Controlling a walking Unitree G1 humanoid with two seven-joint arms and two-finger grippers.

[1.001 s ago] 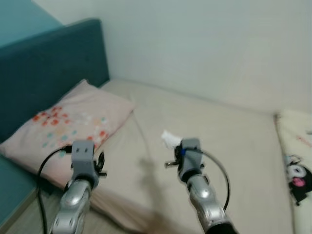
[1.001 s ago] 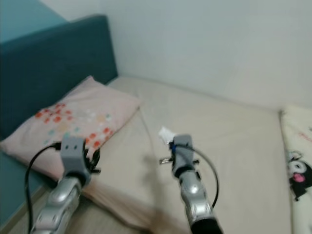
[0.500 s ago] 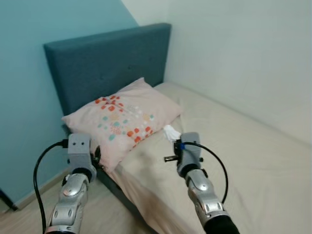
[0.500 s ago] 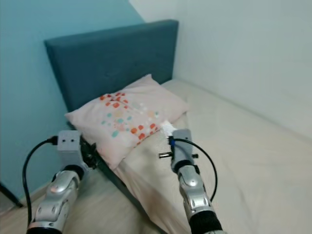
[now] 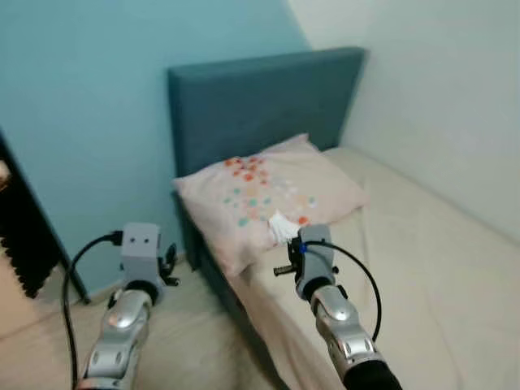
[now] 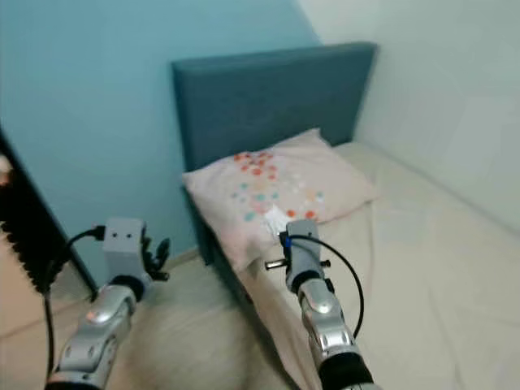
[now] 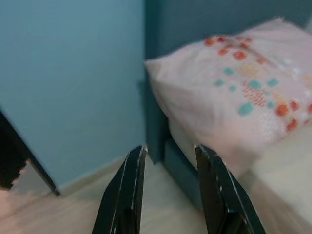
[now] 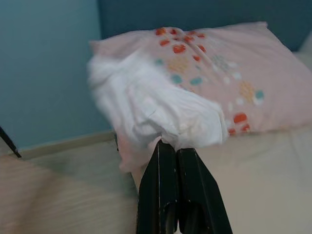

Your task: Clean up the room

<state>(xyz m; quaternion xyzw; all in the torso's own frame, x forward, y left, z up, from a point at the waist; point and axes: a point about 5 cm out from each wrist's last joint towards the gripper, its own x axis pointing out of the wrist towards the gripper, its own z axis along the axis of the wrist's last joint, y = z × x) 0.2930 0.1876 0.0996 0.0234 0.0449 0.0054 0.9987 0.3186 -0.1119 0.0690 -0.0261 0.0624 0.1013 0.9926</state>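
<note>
My right gripper [image 8: 168, 144] is shut on a crumpled white tissue [image 8: 151, 109], held up in front of me over the bed's near edge; the tissue [image 5: 282, 227] shows just above the wrist in the eye views. My left gripper [image 7: 168, 161] is open with nothing between its fingers, held high over the floor beside the bed. The left arm [image 5: 140, 268] sits at the lower left.
A pink pillow [image 5: 272, 191] with coloured dots lies at the head of the beige bed [image 5: 439, 268], against a teal headboard [image 5: 260, 97]. A blue wall [image 5: 89, 122] stands to the left, with dark furniture [image 5: 20, 236] at the far left. Light wooden floor [image 6: 195, 341] runs beside the bed.
The camera has swung left: more of the headboard, blue wall and floor has come into view and the bed has shifted right. The right gripper still holds the tissue.
</note>
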